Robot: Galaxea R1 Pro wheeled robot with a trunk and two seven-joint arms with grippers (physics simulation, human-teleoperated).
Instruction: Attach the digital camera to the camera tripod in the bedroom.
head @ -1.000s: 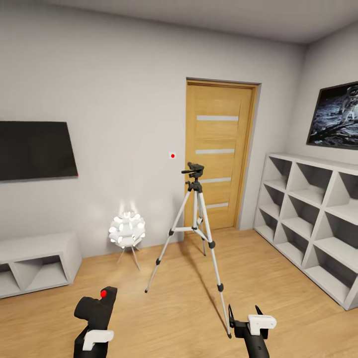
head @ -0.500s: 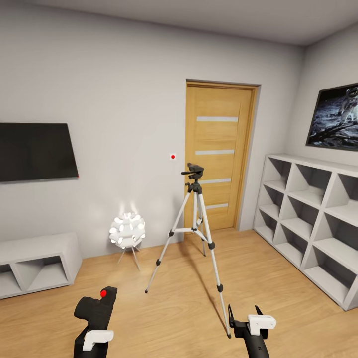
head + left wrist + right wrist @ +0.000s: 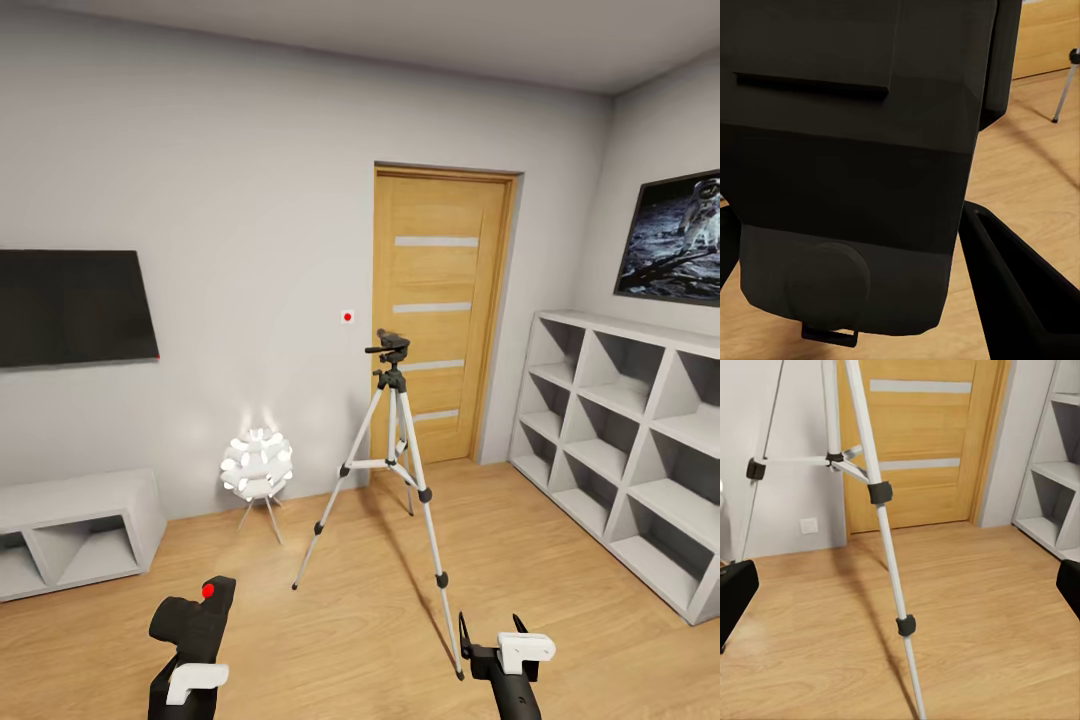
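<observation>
- Standing in the bedroom [image 3: 250, 200], on the light wood floor in front of the wooden door [image 3: 440, 320], between the lit spiky floor lamp [image 3: 256, 464] and the white cubby shelves [image 3: 640, 440]: the camera tripod [image 3: 392, 470], legs splayed, black pan head bare at the top.
- Judged as the approach stage, with the mount not yet within reach; best done by rolling in squarely until the pan head sits just ahead of the left arm, while keeping the base off the nearest tripod leg [image 3: 889, 577], which runs down close beside the right arm.
- Worth raising the camera above head height first, then lowering its flat underside onto the plate, rather than pushing in from the side and tipping the light stand.
- Held low at the head view's left: the digital camera [image 3: 193, 618], upright, red button on top, well apart from the pan head; from the left wrist, its dark body [image 3: 847, 150] crowds the lens.
- Left gripper [image 3: 195, 672] pointed up and forward, clamped around the camera's lower part, a dark finger [image 3: 1020, 285] showing on each side of the body.
- Right gripper [image 3: 494, 640] low at the right, aimed forward, jaws spread and holding nothing, fingertips [image 3: 735, 592] wide at the wrist view's edges with a tripod leg and floor between.
</observation>
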